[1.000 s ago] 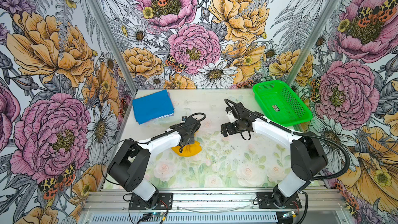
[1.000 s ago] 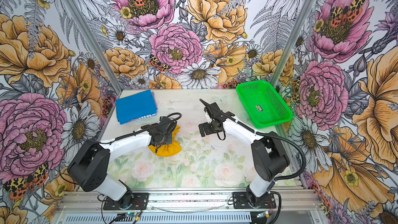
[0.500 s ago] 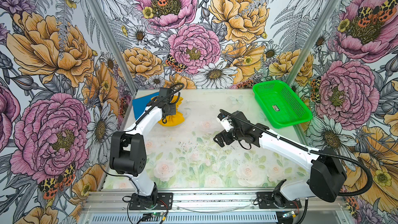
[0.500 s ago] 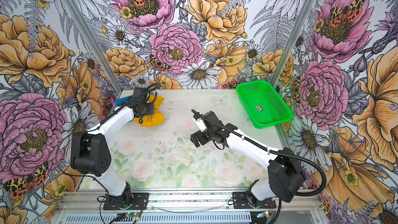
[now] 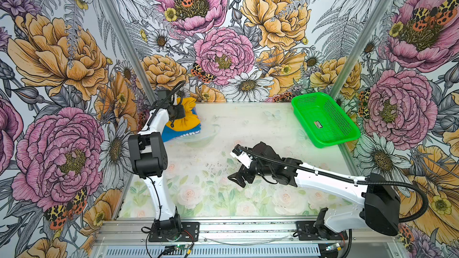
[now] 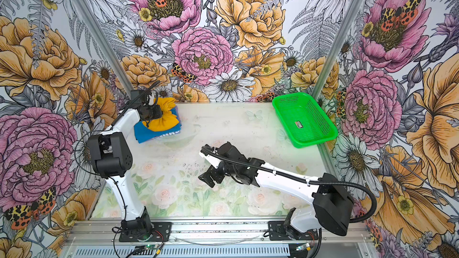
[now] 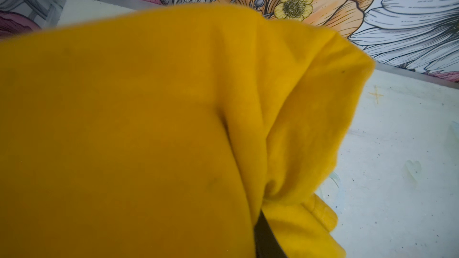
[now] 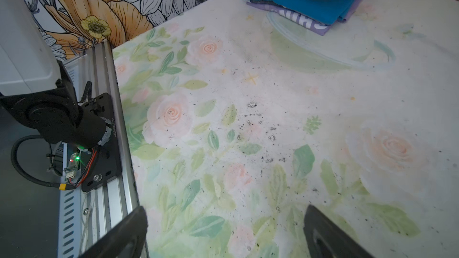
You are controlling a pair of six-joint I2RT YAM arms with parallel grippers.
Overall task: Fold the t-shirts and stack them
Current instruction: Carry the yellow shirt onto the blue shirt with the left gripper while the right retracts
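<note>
The table [image 5: 248, 125] is covered with a pale sheet printed with faded pink roses and green leaves. It is soiled by dark specks [image 8: 253, 125], which are scattered thickest near its middle. The space is closed on 3 sides by walls [image 5: 223, 45] papered with large pink, orange and white flowers and spotted moths. The 2 far corners are marked by slanted metal posts [image 5: 119, 33]. An aluminium rail [image 5: 248, 229] runs along the near edge, and both arm bases are bolted to it.

The yellow t-shirt [image 5: 187, 117] is seen at the far left corner in both top views, bunched into a rounded lump. It is clamped by the left gripper [image 5: 178, 114], whose jaws are drawn nearly together on a gather of the cloth. In the left wrist view most of the picture is filled by the yellow cloth, and only 1 dark finger [image 7: 265, 239] is shown at its edge. The blue t-shirt [image 6: 144, 132] lies folded flat beneath the yellow one. Under it a lilac cloth [image 8: 320, 24] with white lettering is stacked.

The right gripper [image 5: 239, 177] is held low over the middle of the table, well apart from the shirts. Its jaws are spread wide and nothing is gripped between them. A green basket [image 5: 332, 142] is set at the far right corner.
</note>
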